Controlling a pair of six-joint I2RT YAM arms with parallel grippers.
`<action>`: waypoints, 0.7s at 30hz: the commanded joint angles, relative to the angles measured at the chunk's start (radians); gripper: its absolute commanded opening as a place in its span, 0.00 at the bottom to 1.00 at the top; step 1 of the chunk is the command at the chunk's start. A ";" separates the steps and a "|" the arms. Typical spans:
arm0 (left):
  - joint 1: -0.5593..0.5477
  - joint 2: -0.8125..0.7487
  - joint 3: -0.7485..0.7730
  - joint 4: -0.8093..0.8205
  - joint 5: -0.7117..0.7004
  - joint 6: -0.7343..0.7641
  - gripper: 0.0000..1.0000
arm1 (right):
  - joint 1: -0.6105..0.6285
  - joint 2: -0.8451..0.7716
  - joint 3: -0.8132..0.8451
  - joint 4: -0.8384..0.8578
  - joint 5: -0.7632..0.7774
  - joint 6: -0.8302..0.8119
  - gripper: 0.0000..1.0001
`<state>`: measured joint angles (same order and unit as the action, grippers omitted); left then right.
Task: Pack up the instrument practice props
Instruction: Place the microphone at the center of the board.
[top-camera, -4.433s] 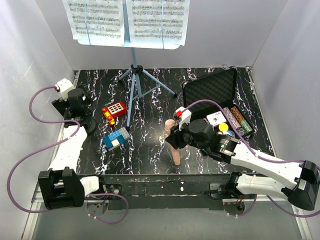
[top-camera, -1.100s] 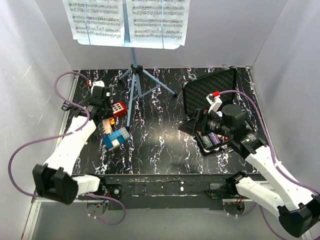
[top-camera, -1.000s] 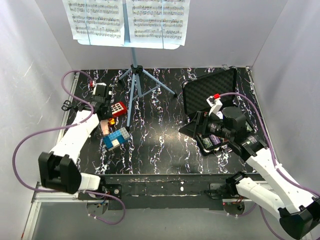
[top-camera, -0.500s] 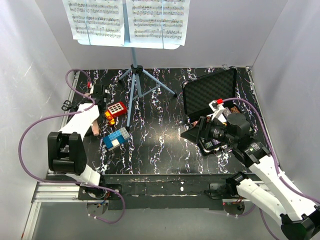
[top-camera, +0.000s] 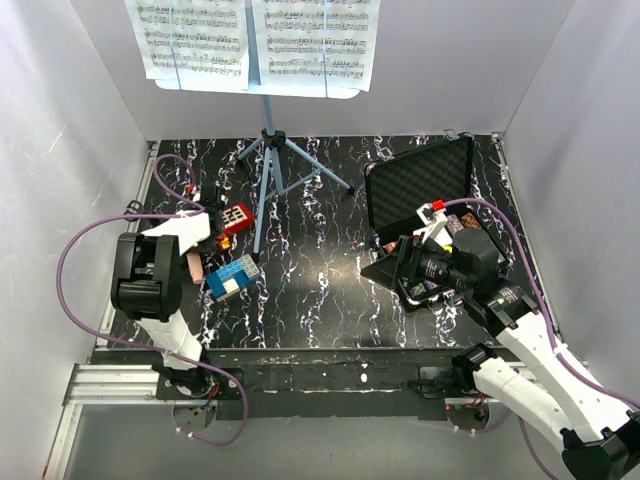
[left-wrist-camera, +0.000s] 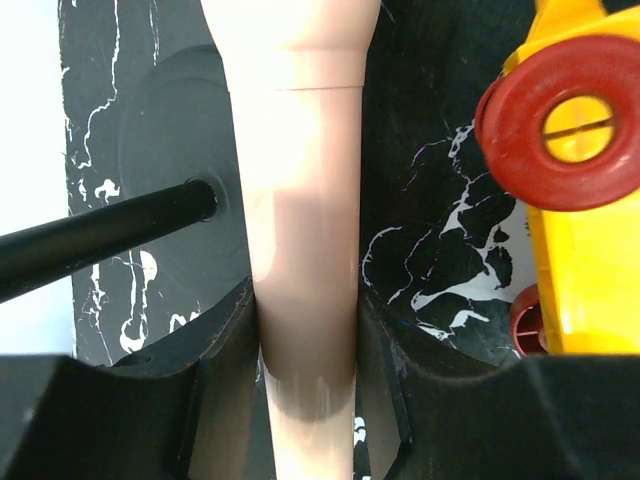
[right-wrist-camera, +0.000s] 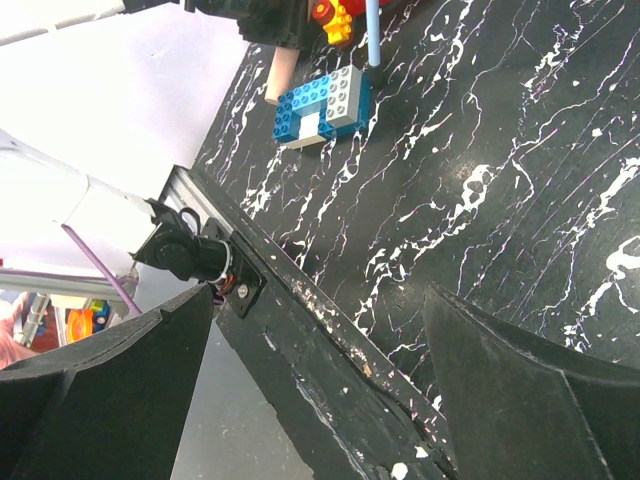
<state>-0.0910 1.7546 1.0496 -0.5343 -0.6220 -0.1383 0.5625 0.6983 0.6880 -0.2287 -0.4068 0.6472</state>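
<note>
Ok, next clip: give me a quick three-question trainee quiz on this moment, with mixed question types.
1. True or false: the right gripper is open and holds nothing.
2. What sits clamped between the fingers of the left gripper? A) blue block B) microphone C) yellow toy
3. Fill in: the sheet-music pages rest on the ____.

Key: 1 true; 2 B; 3 music stand.
</note>
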 joint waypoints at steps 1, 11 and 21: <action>0.017 -0.026 -0.042 0.114 -0.036 0.045 0.00 | -0.001 -0.005 -0.004 0.051 -0.009 -0.009 0.94; 0.019 -0.007 -0.118 0.221 -0.016 0.091 0.12 | -0.001 -0.017 -0.010 0.020 0.019 -0.020 0.94; 0.019 -0.033 -0.108 0.211 -0.010 0.086 0.50 | -0.001 0.000 0.005 0.009 0.026 -0.027 0.95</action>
<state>-0.0868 1.7519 0.9554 -0.3096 -0.6327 -0.0444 0.5625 0.6956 0.6876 -0.2356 -0.3885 0.6365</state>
